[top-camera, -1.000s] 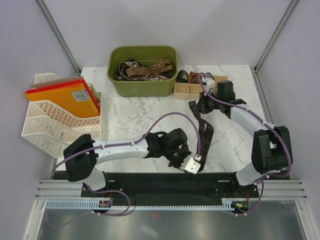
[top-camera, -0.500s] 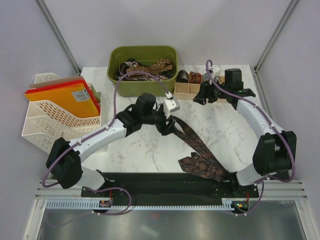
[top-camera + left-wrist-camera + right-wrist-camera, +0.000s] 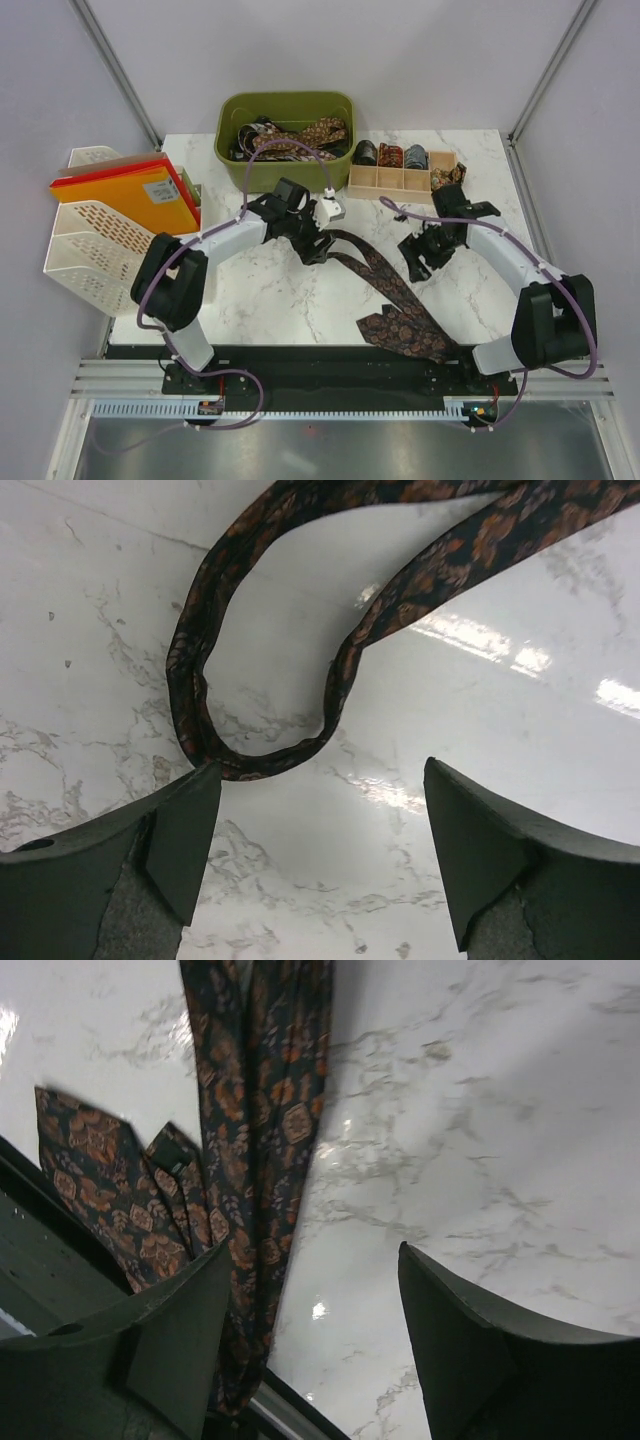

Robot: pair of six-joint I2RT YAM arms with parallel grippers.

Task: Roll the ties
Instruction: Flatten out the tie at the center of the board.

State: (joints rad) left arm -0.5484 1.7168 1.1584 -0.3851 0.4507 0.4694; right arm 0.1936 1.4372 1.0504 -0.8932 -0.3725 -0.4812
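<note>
On the far left I see a white perforated plastic rack (image 3: 90, 250) holding flat orange and red folders (image 3: 130, 195). To its right, at the far edge of the glossy grey-veined marble table (image 3: 250, 290), stands an olive plastic bin (image 3: 285, 100) with rounded corners. Inside it is a loose tangle of patterned ties (image 3: 300, 137).

My left gripper (image 3: 312, 248) hangs low over the marble just near of the bin. Its wrist view shows the two dark, wedge-shaped fingers (image 3: 180, 850) spread wide with only bare stone between them, so it has hold of nothing. Just beyond its left fingertip lies the folded end of the dark brown tie (image 3: 385, 285), a soft curved loop of woven fabric with small rust-orange motifs.

From that loop the tie runs doubled, as a flat narrow strip, toward the near right. Its broad pointed ends spread at the table's near edge and lap onto the black base plate (image 3: 300, 365).

At the far edge, right of the bin, sits a shallow wooden tray (image 3: 378, 183) split into square compartments, with small tight rolls (image 3: 390, 155) standing in its far row.

My right gripper (image 3: 418, 258) hovers just right of the strip's middle. Its jaws are parted too and empty, with marble between them and the tie off to the left in the wrist view.
</note>
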